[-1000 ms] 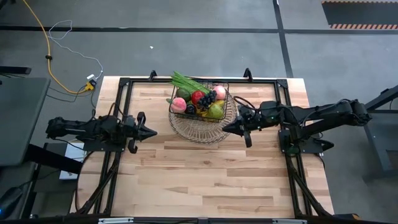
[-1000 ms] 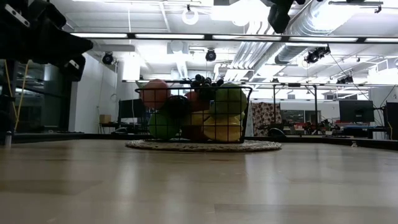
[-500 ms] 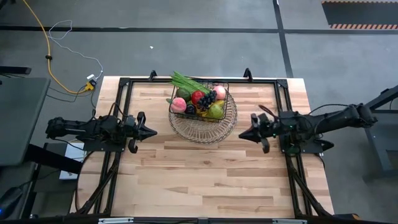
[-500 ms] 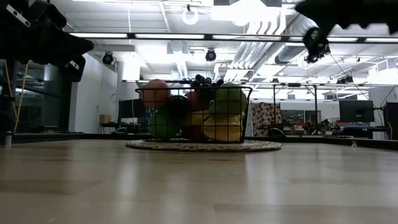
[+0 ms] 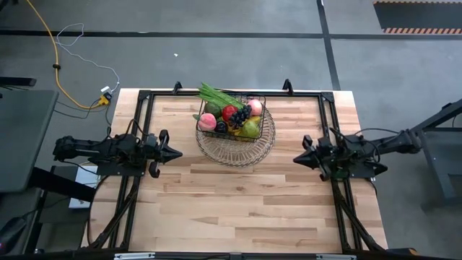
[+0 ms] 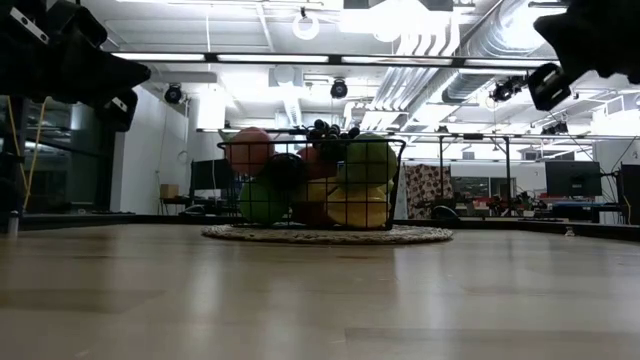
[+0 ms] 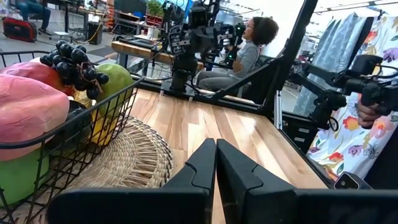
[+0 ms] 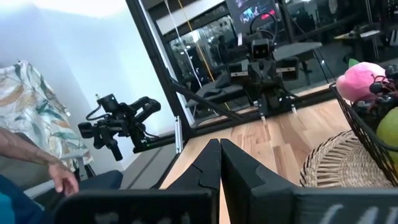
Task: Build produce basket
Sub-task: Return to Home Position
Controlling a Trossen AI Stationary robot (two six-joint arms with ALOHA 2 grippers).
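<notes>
The dark wire basket (image 5: 232, 118) stands on a pale round woven tray (image 5: 235, 147) near the table's far edge. It is filled with produce: pink peaches (image 5: 208, 122), a red apple (image 5: 229, 113), dark grapes (image 5: 238, 115), a green pear (image 5: 250, 128) and a green leafy bunch (image 5: 216, 96) sticking out over its far-left corner. My left gripper (image 5: 178, 153) hovers shut at the table's left side, pointing toward the basket (image 7: 56, 149). My right gripper (image 5: 295, 159) hovers shut at the right side, well clear of the tray (image 8: 339, 163).
A dark metal frame (image 5: 326, 101) runs along the table's far, left and right edges. Bare wooden table (image 5: 238, 206) lies in front of the tray and between the two grippers. A person sits beyond the table (image 7: 249, 50), and a person's hand (image 8: 59, 177) shows beside it.
My right gripper has drawn back from the tray's right rim toward the table's right edge, staying shut. The basket, the produce and my left arm have kept still.
</notes>
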